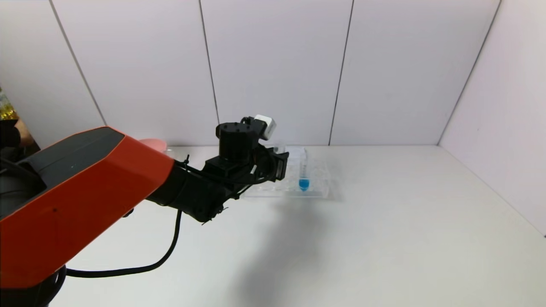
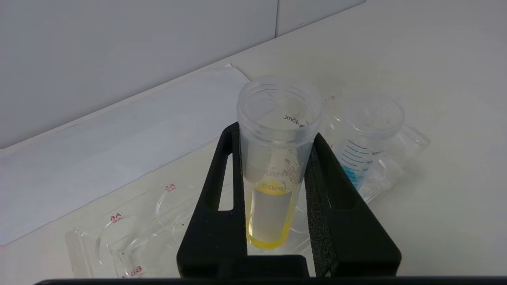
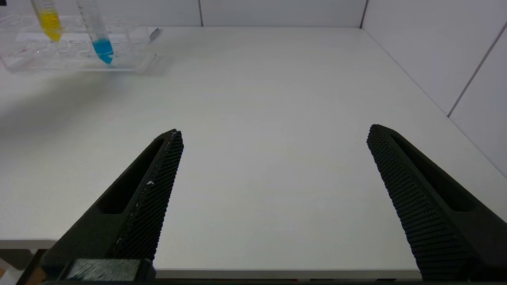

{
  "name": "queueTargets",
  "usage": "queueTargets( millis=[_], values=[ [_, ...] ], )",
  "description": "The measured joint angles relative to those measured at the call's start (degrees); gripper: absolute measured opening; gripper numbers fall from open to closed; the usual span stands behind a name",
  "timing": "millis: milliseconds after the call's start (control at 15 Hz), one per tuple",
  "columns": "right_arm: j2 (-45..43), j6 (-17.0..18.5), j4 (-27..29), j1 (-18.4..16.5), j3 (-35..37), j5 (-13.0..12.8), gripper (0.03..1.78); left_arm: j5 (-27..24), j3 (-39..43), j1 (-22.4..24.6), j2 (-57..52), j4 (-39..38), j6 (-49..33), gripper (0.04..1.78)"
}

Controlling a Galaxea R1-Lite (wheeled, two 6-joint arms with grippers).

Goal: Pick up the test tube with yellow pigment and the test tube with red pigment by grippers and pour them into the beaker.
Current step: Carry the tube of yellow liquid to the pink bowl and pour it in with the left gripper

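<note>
My left gripper (image 2: 276, 134) is shut on the test tube with yellow pigment (image 2: 271, 206), its jaws pressed against the tube's upper part. The tube stands upright over the clear rack (image 2: 130, 237), its tip higher than the blue tube's. The right wrist view shows the same yellow tube (image 3: 49, 19) far off. In the head view the left gripper (image 1: 279, 168) reaches to the rack (image 1: 318, 187) and hides the yellow tube. My right gripper (image 3: 273, 136) stands open over the table's near edge, with nothing between its fingers. The test tube with red pigment and the beaker are out of view.
A tube of blue liquid (image 1: 303, 181) stands in the rack just right of the gripper. A pink bowl (image 1: 151, 144) peeks out behind the left arm's orange cover. A flat white sheet (image 2: 119, 130) lies behind the rack. Walls close off the table at the back and right.
</note>
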Motion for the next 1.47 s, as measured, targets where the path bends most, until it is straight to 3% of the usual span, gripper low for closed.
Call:
queueTargets(
  millis=[733, 1467],
  values=[
    [0.0, 0.0, 0.0, 0.0, 0.0, 0.0, 1.70, 2.9, 0.5, -0.7, -5.6, 0.5, 0.3, 0.45],
    [0.0, 0.0, 0.0, 0.0, 0.0, 0.0, 1.70, 5.0, 7.8, 0.4, -15.7, 0.8, 1.5, 0.45]
  ],
)
